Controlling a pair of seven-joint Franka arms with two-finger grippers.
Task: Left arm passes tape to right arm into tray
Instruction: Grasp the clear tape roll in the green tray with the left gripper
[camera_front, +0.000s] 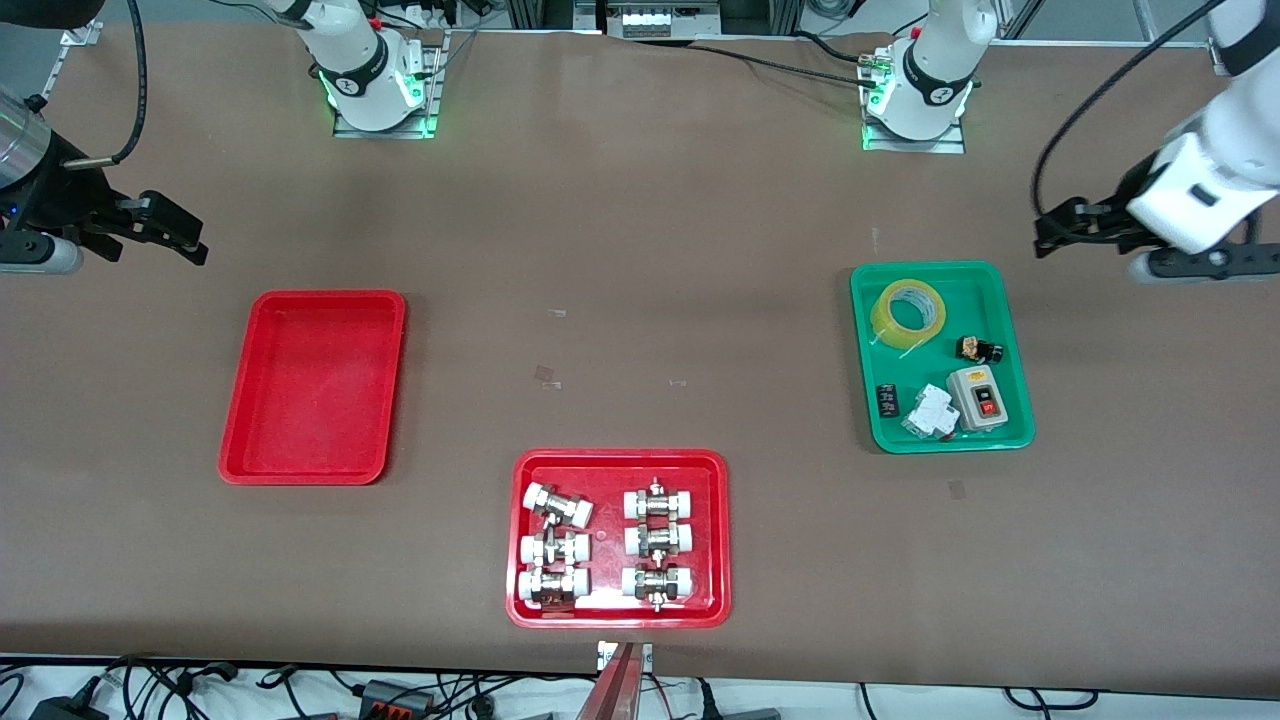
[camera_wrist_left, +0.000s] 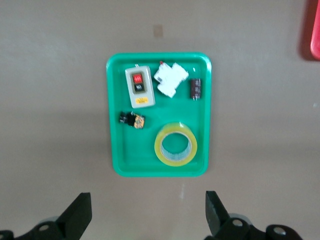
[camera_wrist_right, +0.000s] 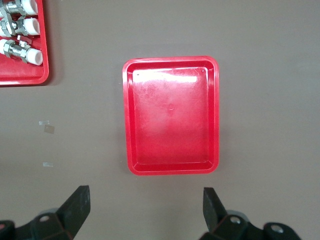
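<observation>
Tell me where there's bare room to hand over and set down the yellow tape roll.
The plain red plastic tray holds nothing. Bare brown table spans between it and the green tray, good for the pass. The green tray is crowded: tape roll, switch box, small parts. The fittings tray is full.

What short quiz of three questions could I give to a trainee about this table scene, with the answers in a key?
1. True or false: the tape already lies in the plain red tray.
2. The tape lies in: A) the green tray; B) the red tray with metal fittings; C) on the bare table.
3. Fill in: the fingers of the left gripper and the right gripper are both ____.

Key: 1 false; 2 A; 3 open.
</observation>
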